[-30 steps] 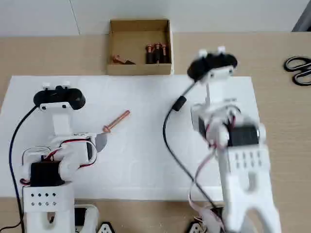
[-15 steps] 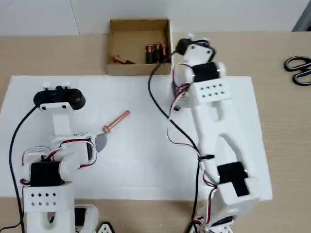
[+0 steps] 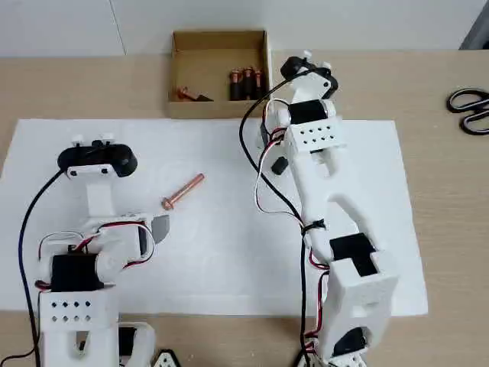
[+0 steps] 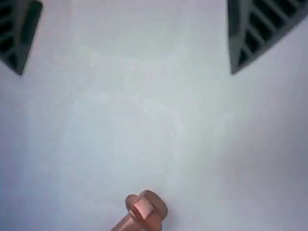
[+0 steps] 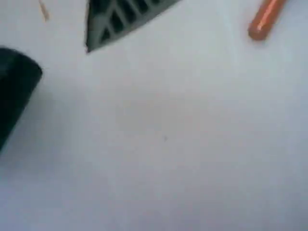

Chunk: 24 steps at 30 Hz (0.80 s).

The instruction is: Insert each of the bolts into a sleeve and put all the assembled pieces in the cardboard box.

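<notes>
A lone copper bolt point(image 3: 183, 191) lies flat on the white sheet point(image 3: 214, 260) that covers the near part of the desk point(image 3: 412, 84). It is left of the sheet's middle, its head toward the near left corner. The left gripper point(image 4: 126, 62) hangs just above the sheet beside the bolt's head, jaws wide apart and holding nothing. The cardboard box point(image 3: 219, 111) sits at the desk's far edge. Three sleeved bolts point(image 3: 246, 82) are packed side by side against its right wall, and another copper piece point(image 3: 187, 94) lies near its left wall. The right arm point(image 3: 313, 138) stretches over the sheet to the box's near right corner. I cannot tell how the right gripper point(image 5: 125, 19) holds its jaws. Scissors point(image 3: 470, 109) rest by the desk's right edge.
</notes>
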{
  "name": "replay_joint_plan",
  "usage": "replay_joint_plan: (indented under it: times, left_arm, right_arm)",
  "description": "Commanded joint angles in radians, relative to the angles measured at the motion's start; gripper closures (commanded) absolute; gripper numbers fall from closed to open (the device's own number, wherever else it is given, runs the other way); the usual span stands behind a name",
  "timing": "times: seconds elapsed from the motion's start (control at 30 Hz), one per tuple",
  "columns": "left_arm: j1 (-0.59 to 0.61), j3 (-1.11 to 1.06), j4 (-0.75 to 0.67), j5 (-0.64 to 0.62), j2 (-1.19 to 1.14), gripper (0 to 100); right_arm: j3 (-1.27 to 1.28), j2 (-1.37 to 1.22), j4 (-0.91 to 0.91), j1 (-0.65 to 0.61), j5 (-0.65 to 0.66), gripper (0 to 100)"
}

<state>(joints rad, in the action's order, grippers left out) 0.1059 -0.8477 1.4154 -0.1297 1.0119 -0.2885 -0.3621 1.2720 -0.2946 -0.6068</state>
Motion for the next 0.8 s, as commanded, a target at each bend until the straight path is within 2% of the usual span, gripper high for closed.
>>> replay_joint_plan:
  times: [0.0,0.4,0.77]
  left_arm:
    - [0.003,0.004,-0.017,0.0,0.012,74]
    - [0.003,0.004,-0.017,0.0,0.012,74]
    - [0.002,0.004,-0.017,0.0,0.012,74]
  right_arm:
    - [-0.048,-0.012,-0.048,-0.001,-0.015,81.6]
    - [-0.048,-0.133,-0.143,0.064,-0.021,81.6]
    - [-0.048,-0.189,-0.157,0.056,-0.021,81.6]
